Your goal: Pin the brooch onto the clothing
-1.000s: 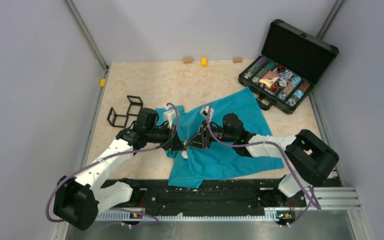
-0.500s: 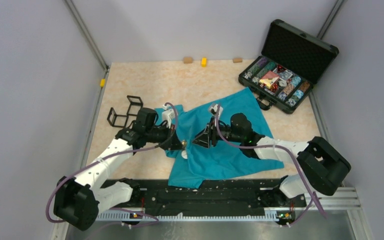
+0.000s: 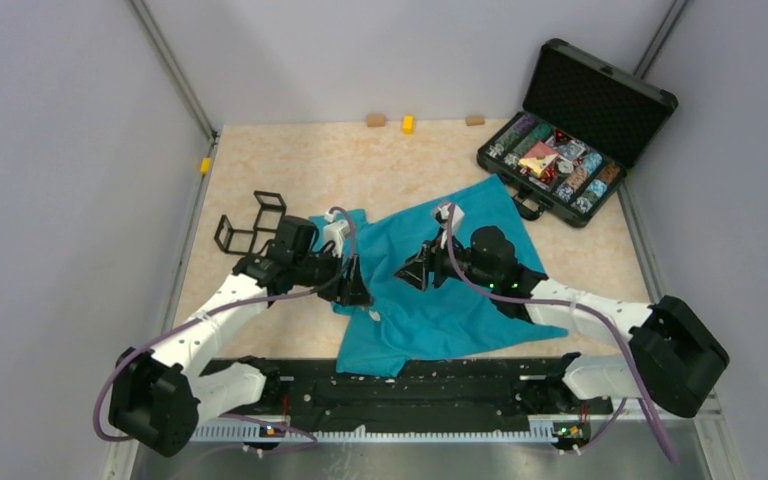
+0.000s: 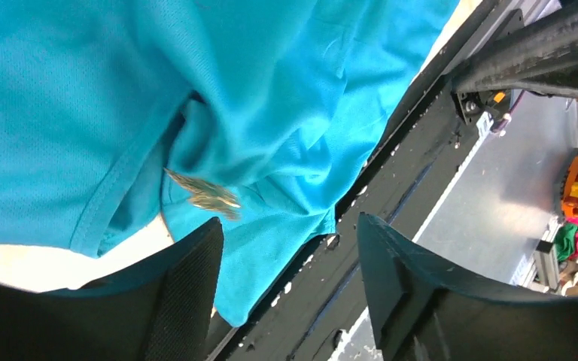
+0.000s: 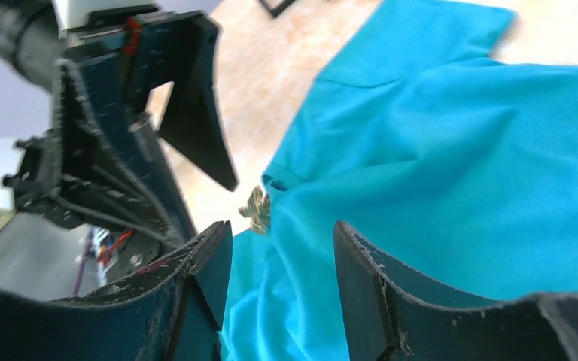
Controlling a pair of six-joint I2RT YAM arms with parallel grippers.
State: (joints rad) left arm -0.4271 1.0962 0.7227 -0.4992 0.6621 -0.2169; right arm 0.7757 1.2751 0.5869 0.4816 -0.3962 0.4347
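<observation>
The clothing (image 3: 460,300) is a teal T-shirt lying crumpled on the table between both arms. The brooch (image 4: 205,197) is a tiny golden-brown leafy ornament that sits on a folded hem of the shirt, free of both grippers. It also shows in the right wrist view as the brooch (image 5: 257,210) at the fabric's edge. My left gripper (image 4: 287,222) is open and empty, just beside the brooch, at the shirt's left edge (image 3: 355,290). My right gripper (image 5: 282,226) is open and empty above the shirt's middle (image 3: 412,272), facing the left gripper's fingers (image 5: 199,120).
An open black case (image 3: 600,105) of multicoloured trinkets stands at the back right, by the shirt's far corner. A black wire frame (image 3: 250,225) sits left of the left arm. Small blocks (image 3: 407,123) lie along the back wall. A black rail (image 3: 410,385) borders the near edge.
Both grippers have opened. The left one has let go of the brooch, which stays on the shirt. The right gripper has drawn back to the right, away from the left one.
</observation>
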